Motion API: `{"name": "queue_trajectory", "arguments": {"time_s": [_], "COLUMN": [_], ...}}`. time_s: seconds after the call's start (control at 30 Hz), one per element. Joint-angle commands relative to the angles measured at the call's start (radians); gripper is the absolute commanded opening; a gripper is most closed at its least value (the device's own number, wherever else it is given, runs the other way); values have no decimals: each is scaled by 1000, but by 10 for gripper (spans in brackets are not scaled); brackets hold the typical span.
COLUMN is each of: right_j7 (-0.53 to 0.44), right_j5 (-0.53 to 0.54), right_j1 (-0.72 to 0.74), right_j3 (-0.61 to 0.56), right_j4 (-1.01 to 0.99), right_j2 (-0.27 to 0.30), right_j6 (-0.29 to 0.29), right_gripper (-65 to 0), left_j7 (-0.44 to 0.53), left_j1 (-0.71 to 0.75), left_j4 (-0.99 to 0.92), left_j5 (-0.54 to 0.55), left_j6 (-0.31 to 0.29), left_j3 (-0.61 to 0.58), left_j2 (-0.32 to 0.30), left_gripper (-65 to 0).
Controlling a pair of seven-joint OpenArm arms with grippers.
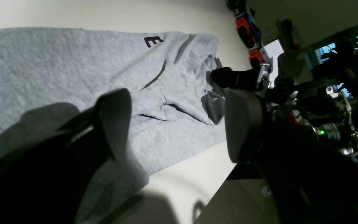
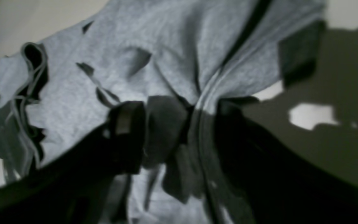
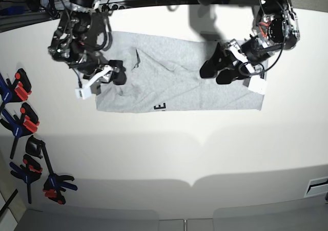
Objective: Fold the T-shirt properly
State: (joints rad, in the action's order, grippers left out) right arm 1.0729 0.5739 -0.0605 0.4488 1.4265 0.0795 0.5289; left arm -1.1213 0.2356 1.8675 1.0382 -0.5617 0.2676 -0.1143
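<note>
We see the T-shirt (image 3: 174, 80) lying on the white bench (image 3: 169, 149), spread as a long grey band close to the far edge, running from near the far-left corner toward the far-right corner. Its near hem is straight, and a black printed letter (image 3: 161, 107) peeks out there, about midway along. The cloth looks mostly flat on the right half and rumpled on the left half, where creases run toward one end.

The right gripper (image 3: 117, 73) sits at the left end of the shirt in the base view. In its wrist view the right gripper (image 2: 194, 124) has its dark fingers (image 2: 163, 124) closing on a gathered ridge of the grey fabric, folds radiating out from that spot.

The left gripper (image 3: 219, 69) hangs over the shirt's right half. In its wrist view the left gripper (image 1: 172, 124) has its jaws spread wide, one finger (image 1: 117, 118) over the cloth and the other beyond the fabric's edge, with nothing between them; the shirt lies below, with the letter "E" (image 1: 153, 41) showing.

Several blue, black and orange clamps (image 3: 23, 121) lie along the left edge of the bench, well apart from the shirt.
</note>
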Motion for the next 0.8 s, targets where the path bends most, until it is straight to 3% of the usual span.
{"name": "queue_trajectory", "arguments": {"time_s": [0.0,0.13,0.17,0.27,0.33,0.5,0.63,0.77], "right_j7": [61,53,51,78,79,80,90,157], "right_j5": [-43,-48,-50,-69,-111,-121,-115,9], "right_j1": [1,31,42,81,106,160,200,222], "right_j3": [-4,-3,-3,-3,-3,6,16,16], "right_j4": [-4,-4,-4,-4,-4,-4,12,53], "right_j2": [-5,15,27,77,117,200,208,206], "right_j6": [-5,-5,-5,-5,-5,-13,-13,-13], "right_gripper": [-380,-617,-650,-650,-650,-650,-650,-650], "left_j7": [22,-10,-37,-124,-123,-14,-3,150], "left_j1": [-7,-3,-3,-2,3,18,43,87], "left_j4": [18,18,18,18,18,18,18,17], "left_j5": [28,11,-3,-45,-55,-202,-193,-320], "left_j6": [-8,-8,-8,-8,-8,-3,22,23], "left_j3": [1,1,1,1,1,1,-2,-2], "left_j2": [-5,-6,-6,-7,-23,-64,-63,-64], "left_gripper": [-214,-214,-214,-214,-214,-214,-214,-214]}}
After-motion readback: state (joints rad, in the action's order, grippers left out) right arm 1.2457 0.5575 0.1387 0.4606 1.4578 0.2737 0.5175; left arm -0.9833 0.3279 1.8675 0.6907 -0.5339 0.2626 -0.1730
